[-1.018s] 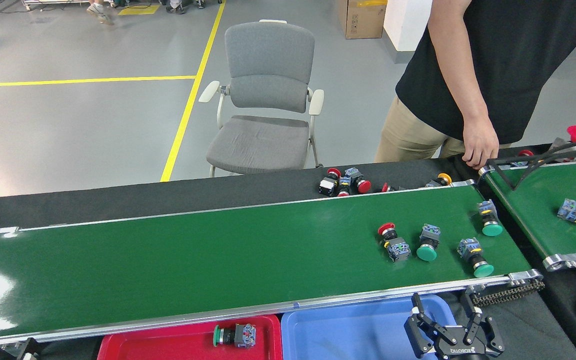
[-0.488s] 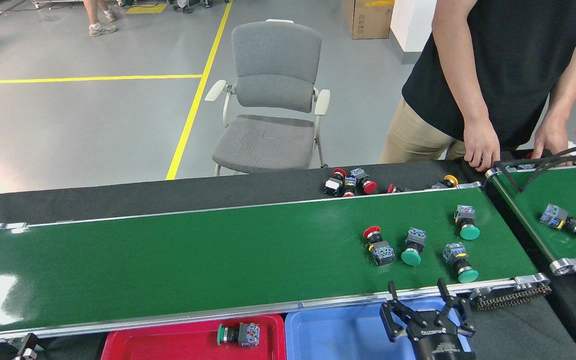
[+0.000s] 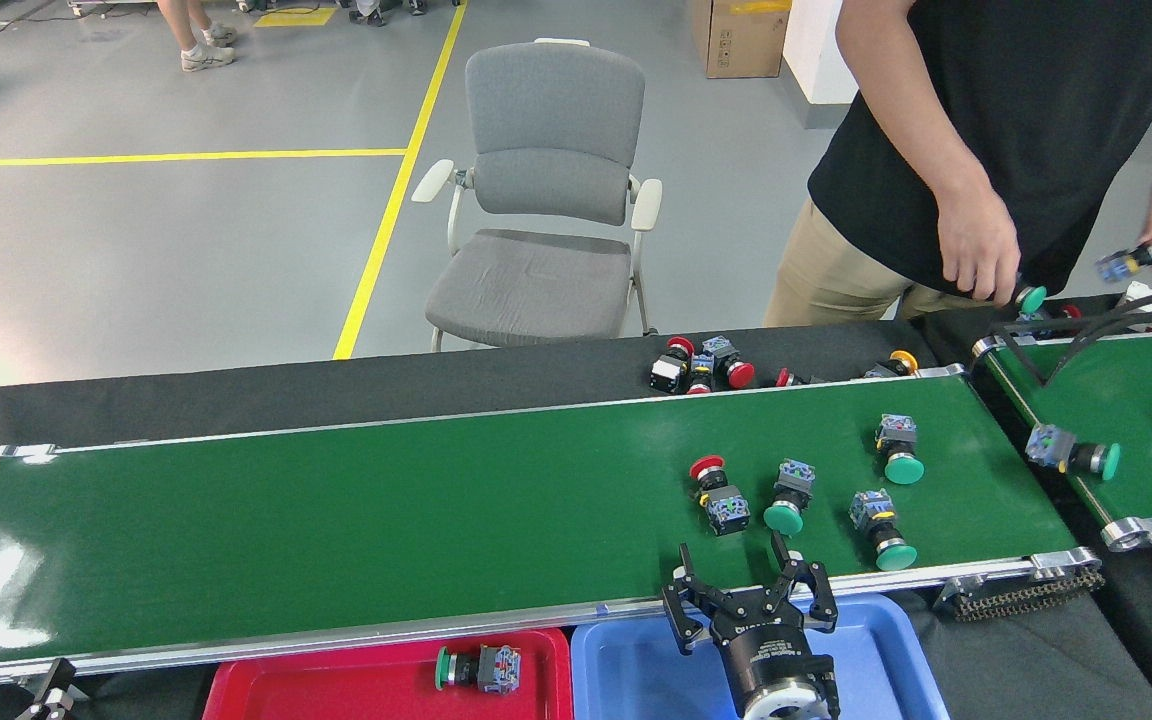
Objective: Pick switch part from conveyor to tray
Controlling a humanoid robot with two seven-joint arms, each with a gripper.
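Conveyor (image 3: 336, 520): long dark-green belt with silver rails, running left to right across the view.
Switches on belt: four, grouped toward the right end. Red switch (image 3: 715, 492) leftmost; green switch (image 3: 786, 497) just beside it; second green (image 3: 879, 529) nearest the front rail; third green (image 3: 899, 449) farthest back.
Right gripper (image 3: 746, 592): over the front rail, just in front of the red and green switches; fingers spread, holding nothing.
Left gripper: partly in view at the bottom left corner.
Red tray (image 3: 336, 690): below the front rail, holding one green-capped switch (image 3: 478, 668) on its side.
Blue tray (image 3: 636, 670): beside the red tray, partly hidden by the right arm.
Short belt (image 3: 1146, 400): at right, carrying a green-capped switch (image 3: 1071, 454).
Black cloth (image 3: 286, 395): behind the conveyor, with a cluster of loose switches (image 3: 701, 365).
Person (image 3: 1016, 130): behind the belts, each hand holding a switch.
Chair (image 3: 541, 200): grey, on the floor beyond.
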